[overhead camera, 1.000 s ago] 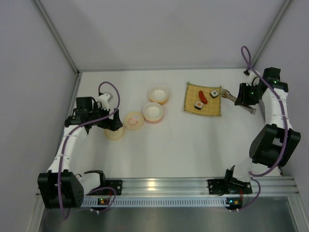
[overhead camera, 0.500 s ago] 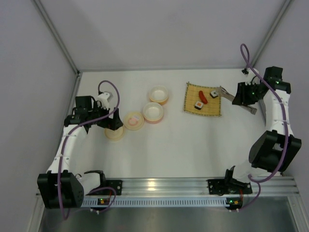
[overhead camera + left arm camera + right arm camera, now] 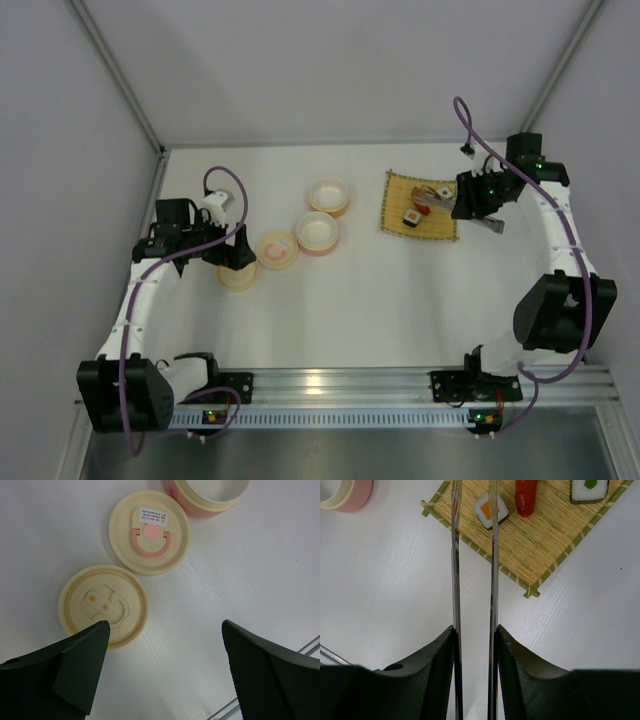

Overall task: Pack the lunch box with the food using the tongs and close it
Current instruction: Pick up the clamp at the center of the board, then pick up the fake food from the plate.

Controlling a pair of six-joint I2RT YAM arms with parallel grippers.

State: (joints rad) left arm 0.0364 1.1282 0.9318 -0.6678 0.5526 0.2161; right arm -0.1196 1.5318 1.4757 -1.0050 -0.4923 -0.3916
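top external view: one pink and one orange lunch box bowl (image 3: 317, 233) stand open, only white insides showing, their two lids (image 3: 150, 532) lie beside, under the wide-spread left gripper (image 3: 164, 625). right gripper (image 3: 475, 635) clenches the tongs (image 3: 493, 580), which reach over the bamboo mat (image 3: 535, 545) carrying the sausage (image 3: 526, 497) and two sushi rolls (image 3: 491, 509).

A small white label (image 3: 153, 515) is seen stuck on the upturned cream lid (image 3: 125, 540), just above its pink ring (image 3: 150, 536). Several lines of fine print are carried on it, too small to be read. A small red triangle sign (image 3: 165, 515) is printed at its right end. No other writing can be made out.
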